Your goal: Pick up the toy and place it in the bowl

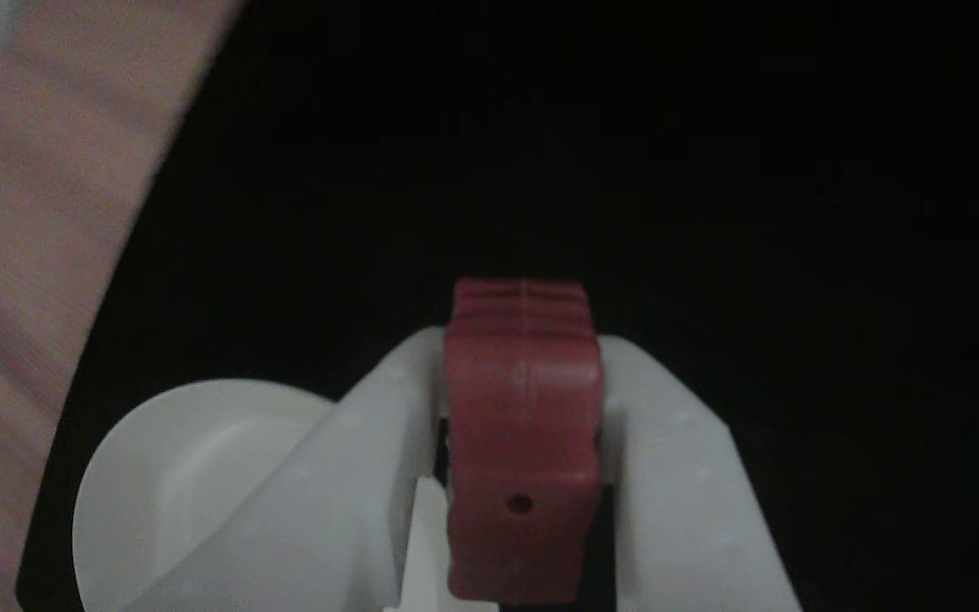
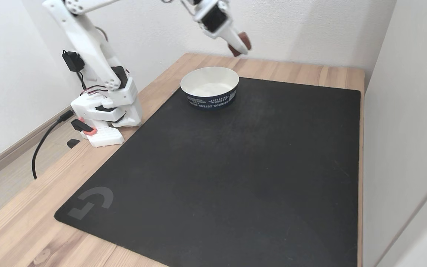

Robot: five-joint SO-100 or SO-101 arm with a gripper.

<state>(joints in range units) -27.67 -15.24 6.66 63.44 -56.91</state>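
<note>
The toy (image 1: 523, 425) is a dull-red ridged block with a small round hole in its face, clamped between my white gripper (image 1: 522, 348) fingers. In the fixed view the gripper (image 2: 240, 46) is shut on the toy (image 2: 244, 40) high in the air, above and slightly right of the bowl (image 2: 209, 87). The bowl is round, white inside, with a dark blue printed band outside, and stands at the far end of the black mat. In the other view the bowl (image 1: 175, 476) shows at the lower left, partly behind a finger.
A black mat (image 2: 228, 170) covers most of the wooden table (image 2: 24, 218). The arm's white base (image 2: 106, 111) stands at the left with a black cable (image 2: 41, 148) running off the edge. White walls close in behind and on the right.
</note>
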